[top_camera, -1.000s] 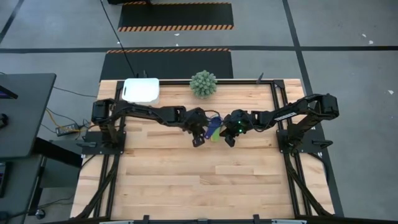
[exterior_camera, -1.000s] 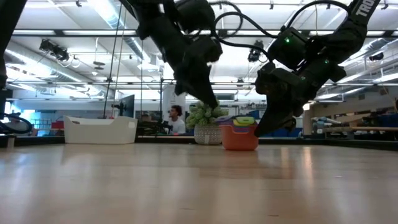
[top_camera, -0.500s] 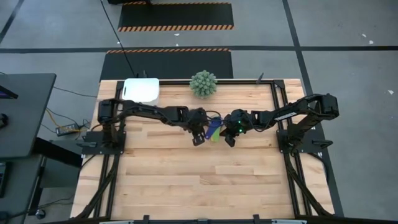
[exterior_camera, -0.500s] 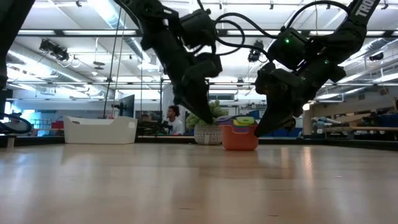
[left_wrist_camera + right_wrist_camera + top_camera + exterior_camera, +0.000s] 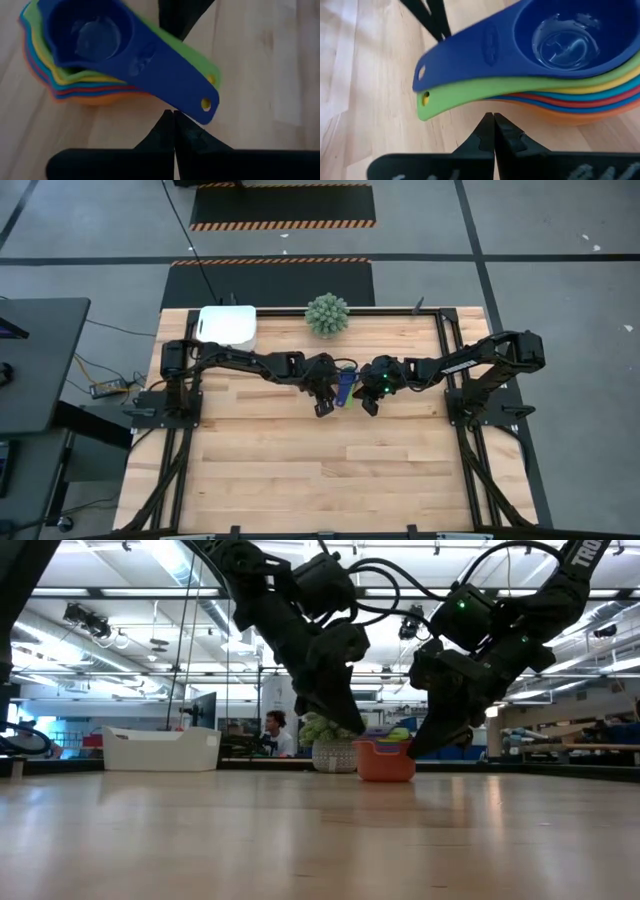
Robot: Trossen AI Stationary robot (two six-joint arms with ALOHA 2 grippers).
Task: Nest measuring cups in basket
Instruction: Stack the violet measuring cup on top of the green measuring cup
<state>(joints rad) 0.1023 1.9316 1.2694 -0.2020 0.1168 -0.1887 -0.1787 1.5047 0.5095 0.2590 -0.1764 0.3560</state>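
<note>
The measuring cups (image 5: 345, 385) stand nested in one stack on the table, the orange one at the bottom and the blue one (image 5: 95, 35) on top. Their handles point toward the near edge. My left gripper (image 5: 328, 404) (image 5: 174, 120) is shut, with its tips by the free end of the blue handle. My right gripper (image 5: 364, 404) (image 5: 493, 122) is shut too, on the stack's other side, its tips just below the green handle. The white basket (image 5: 227, 326) sits at the far left of the table, away from the stack. My left gripper's shut tips (image 5: 170, 116) stand at the edge of the blue handle near its holed free end (image 5: 204, 105), coming from the table's left. Whether they touch it cannot be told. My right gripper's shut tips (image 5: 492, 119) stand under the green handle (image 5: 470, 97), coming from the right. Touch cannot be told.
A green spiky ball plant (image 5: 327, 314) stands near the far edge, behind the stack. The near half of the wooden table (image 5: 330, 470) lies open. Beyond the table, in the low view, a person (image 5: 283, 732) sits in the room.
My left gripper has moved only slightly, staying by the stack's handles. The blue handle has swung over the green one, so less green shows from above. The right gripper has kept still.
</note>
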